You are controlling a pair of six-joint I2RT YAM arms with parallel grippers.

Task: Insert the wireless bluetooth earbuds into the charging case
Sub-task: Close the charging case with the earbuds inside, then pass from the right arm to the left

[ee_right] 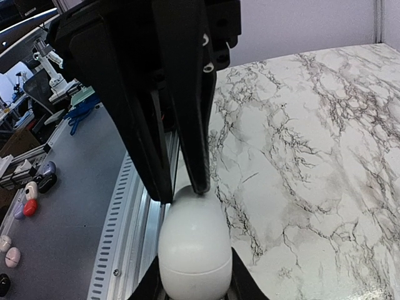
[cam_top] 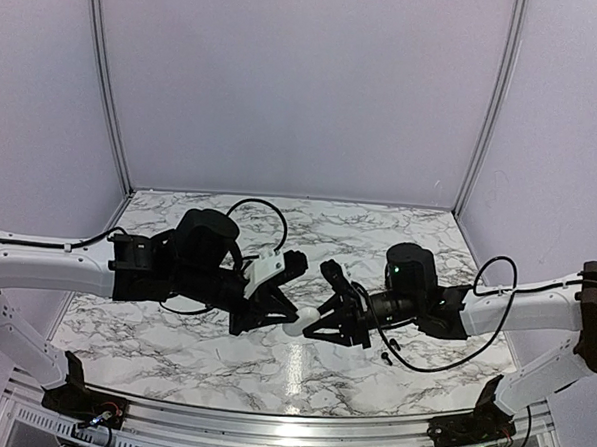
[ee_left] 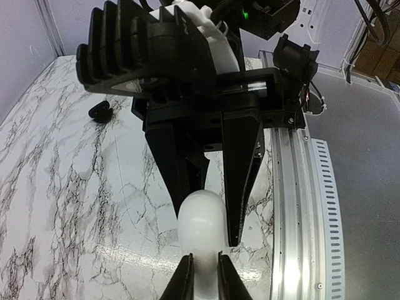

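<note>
A glossy white egg-shaped charging case (ee_right: pixel 195 244) is clamped by the right gripper (ee_right: pixel 195 284), its other end pinched in the left gripper (ee_left: pixel 203 278), jaws narrow. A small black earbud (ee_left: pixel 100 111) is seen on the marble table (cam_top: pixel 172 337) near that case.

A white tabletop (cam_top: pixel 222 355) veined in grey marble fills the scene. A silver slotted rail (cam_top: pixel 268 422) runs along its near edge, and pale lilac walls (cam_top: pixel 306 84) enclose the far side.
</note>
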